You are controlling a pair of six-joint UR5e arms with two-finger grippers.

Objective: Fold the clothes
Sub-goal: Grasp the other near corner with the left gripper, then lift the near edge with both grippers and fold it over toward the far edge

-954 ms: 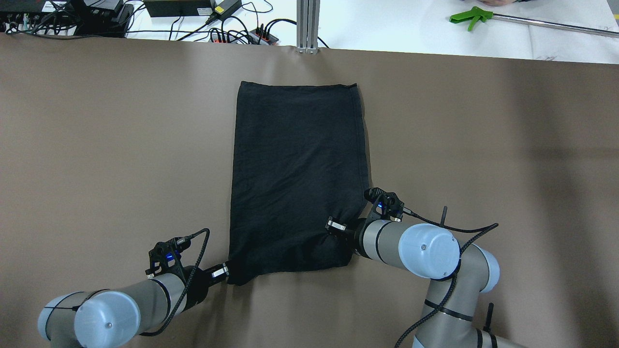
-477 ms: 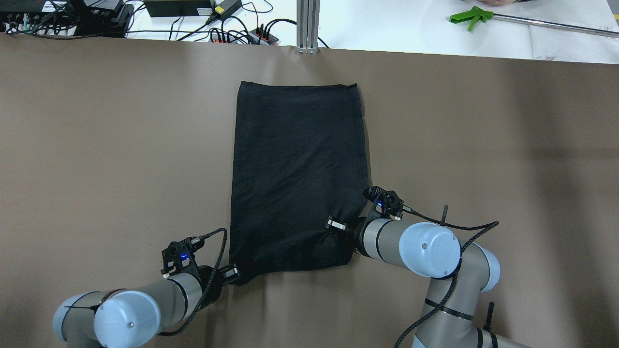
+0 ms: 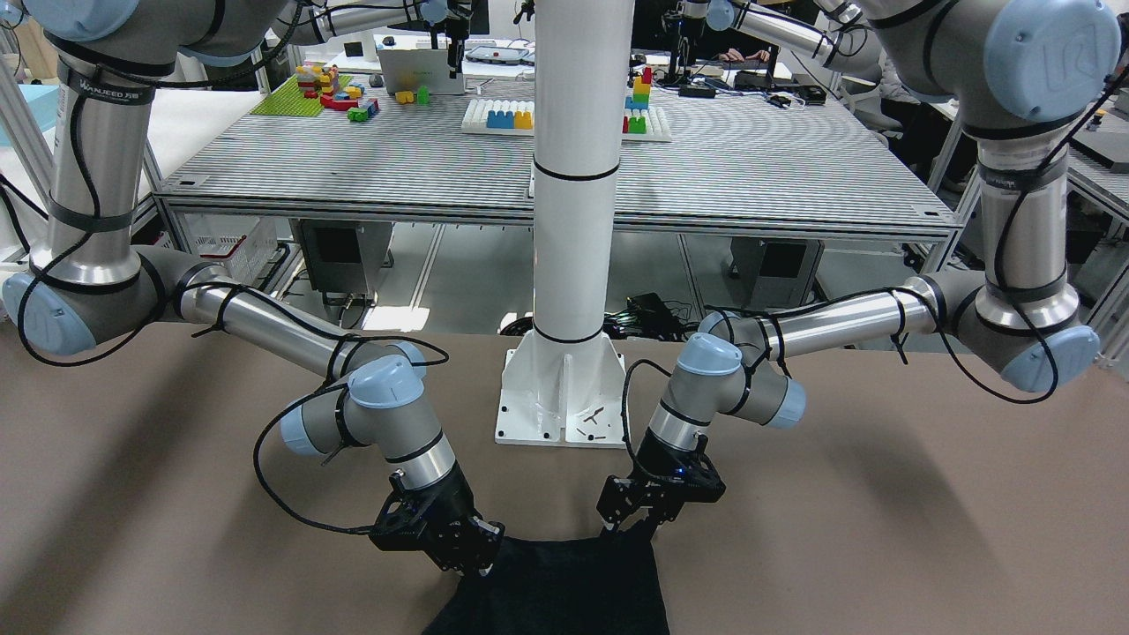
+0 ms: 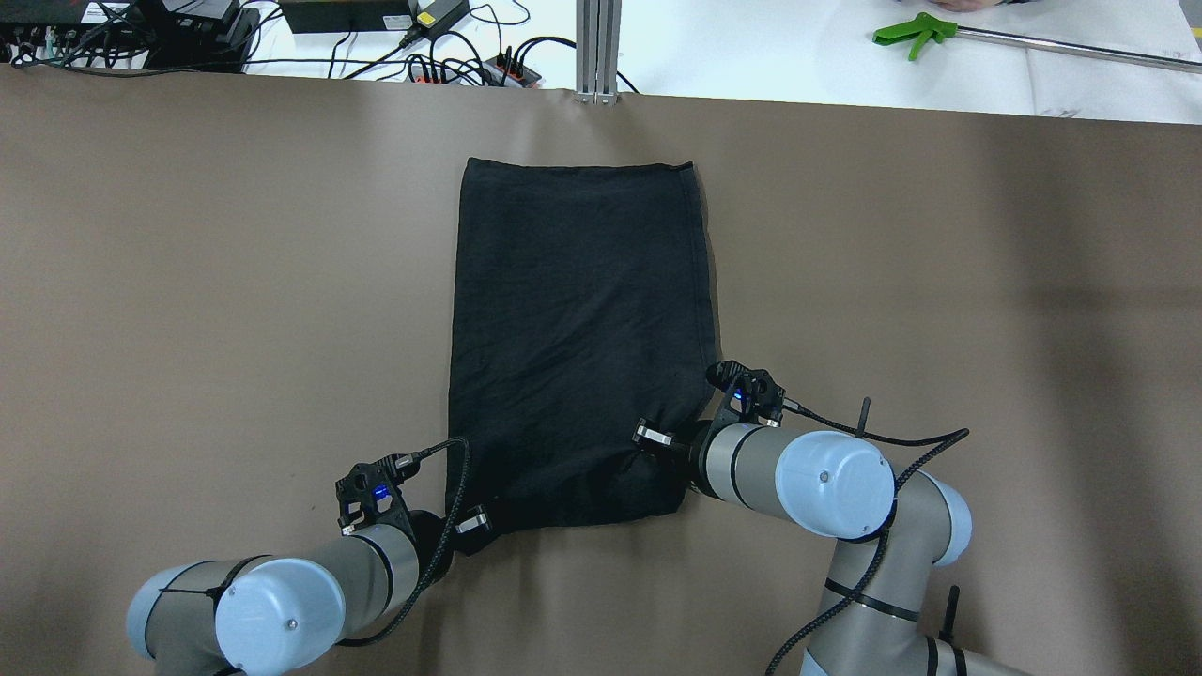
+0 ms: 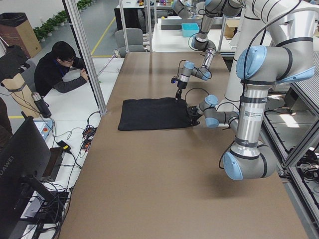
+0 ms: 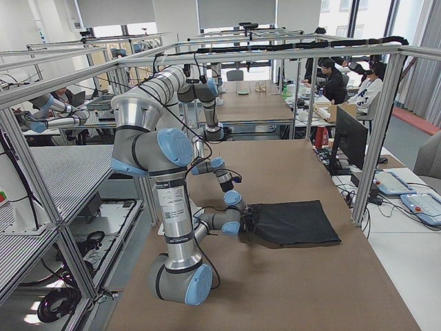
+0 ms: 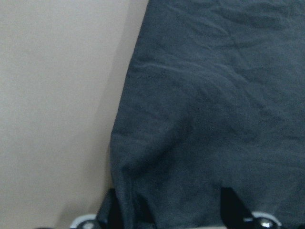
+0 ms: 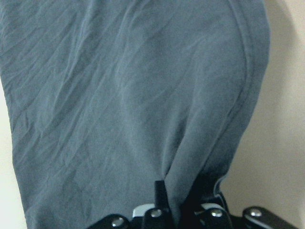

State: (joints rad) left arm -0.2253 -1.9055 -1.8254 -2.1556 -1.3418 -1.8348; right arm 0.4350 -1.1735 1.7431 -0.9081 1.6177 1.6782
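Spread flat on the brown table cover (image 4: pixel 188 282), straight out from the base of the white pillar (image 3: pixel 573 176): one black garment (image 4: pixel 577 329), folded to a tall rectangle, long sides running away from the pillar. Near hem close to the pillar's base, far hem close to the table's far edge, by an aluminium post (image 4: pixel 596 47).

At the near-hem corner on the robot's left, the left gripper (image 4: pixel 472 519). In its wrist view, fingers (image 7: pixel 112 214) well apart, the cloth's corner lying across the gap and not visibly pinched. On the garment's other side, a little up from the second near corner, the right gripper (image 4: pixel 651 437). Fingers (image 8: pixel 159 191) drawn close on a raised ridge of fabric beside the stitched side hem.

Wide bare cover on both sides of the garment, plus a bare strip between its near hem and the pillar's base. Beyond the far edge, a white surface with cables and a green-handled grabber (image 4: pixel 916 36). A seated person (image 5: pixel 62 67) there, shown in the side views.

Whole outline of the garment from overhead and from the sides. From the front-facing camera just the near strip, cut off by the frame's bottom. Finger spacing readable best from the wrist cameras.
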